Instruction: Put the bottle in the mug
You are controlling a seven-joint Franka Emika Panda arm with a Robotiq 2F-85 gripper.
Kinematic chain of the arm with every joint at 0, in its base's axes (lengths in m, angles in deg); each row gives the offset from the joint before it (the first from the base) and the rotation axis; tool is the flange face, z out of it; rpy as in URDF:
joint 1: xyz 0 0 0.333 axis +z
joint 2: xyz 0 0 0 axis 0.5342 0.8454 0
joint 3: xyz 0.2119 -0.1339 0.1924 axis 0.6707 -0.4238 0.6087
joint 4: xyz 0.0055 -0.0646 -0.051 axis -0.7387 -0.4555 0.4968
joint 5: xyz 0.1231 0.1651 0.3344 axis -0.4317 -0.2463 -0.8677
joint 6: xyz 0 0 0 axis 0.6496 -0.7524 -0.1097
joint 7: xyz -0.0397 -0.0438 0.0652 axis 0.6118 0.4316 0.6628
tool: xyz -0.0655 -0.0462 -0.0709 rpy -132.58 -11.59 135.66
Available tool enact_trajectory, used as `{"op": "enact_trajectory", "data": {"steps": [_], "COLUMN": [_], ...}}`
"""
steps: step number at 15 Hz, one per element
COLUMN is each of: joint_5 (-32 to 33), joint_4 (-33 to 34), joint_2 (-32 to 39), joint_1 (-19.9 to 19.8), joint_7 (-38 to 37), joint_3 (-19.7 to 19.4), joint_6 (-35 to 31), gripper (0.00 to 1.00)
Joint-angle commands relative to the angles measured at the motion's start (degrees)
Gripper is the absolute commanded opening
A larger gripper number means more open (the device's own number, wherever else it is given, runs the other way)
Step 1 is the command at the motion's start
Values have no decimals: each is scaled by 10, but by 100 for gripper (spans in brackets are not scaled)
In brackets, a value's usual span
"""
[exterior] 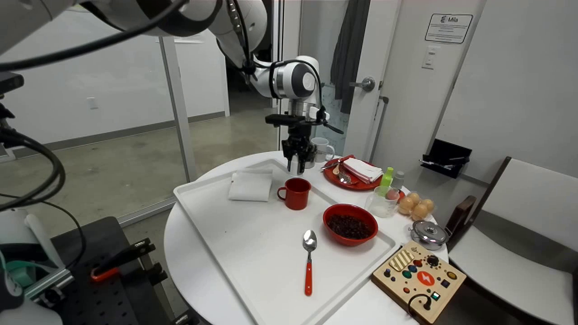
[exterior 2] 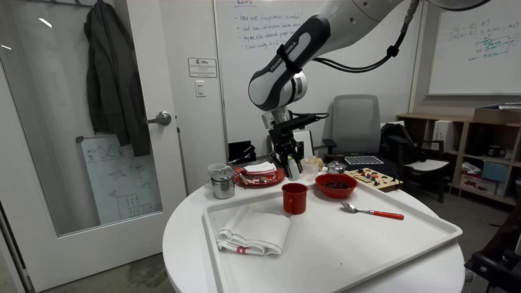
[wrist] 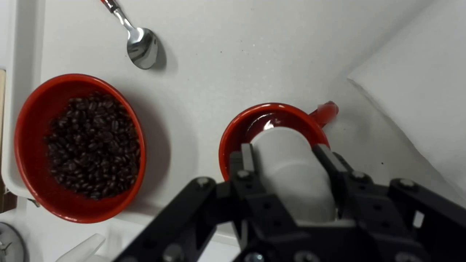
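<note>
A whitish bottle (wrist: pixel 293 178) is between the gripper's fingers (wrist: pixel 286 156) in the wrist view, with a finger against each side. My gripper, seen in both exterior views (exterior: pixel 298 163) (exterior 2: pixel 291 165), is shut on the bottle, which also shows there (exterior: pixel 294 167) (exterior 2: pixel 294 173). The red mug (exterior: pixel 298 194) stands upright on the tray; it also shows in an exterior view (exterior 2: pixel 294 198). In the wrist view the bottle covers part of the mug's mouth (wrist: pixel 242 133). In both exterior views the bottle's lower end shows just above the mug's rim. It leans in an exterior view.
A red bowl (wrist: pixel 22 145) of dark beans and a spoon (wrist: pixel 142 47) lie on the tray (exterior: pixel 216 259). A folded white cloth (exterior 2: pixel 256 232) lies beside the mug. A metal cup (exterior 2: pixel 223 189), a red plate (exterior 2: pixel 279 177) and a green object (exterior: pixel 387 177) stand around the tray.
</note>
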Motion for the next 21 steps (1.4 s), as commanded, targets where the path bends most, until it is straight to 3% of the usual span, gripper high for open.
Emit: {"op": "enact_trajectory", "data": {"steps": [1, 16, 17, 18, 21], "joint_5": [-8, -19, -20, -13, -13], "joint_4": [-1, -87, -91, -66, -72], "joint_2": [4, 6, 5, 20, 20], "joint_1": [-15, -30, -30, -24, -23], "joint_7": [15, 18, 19, 10, 10], "joint_3": [2, 9, 10, 1, 2], "joint_6": [-17, -155, -154, -139, -142], "gripper": [18, 18, 38, 42, 42]}}
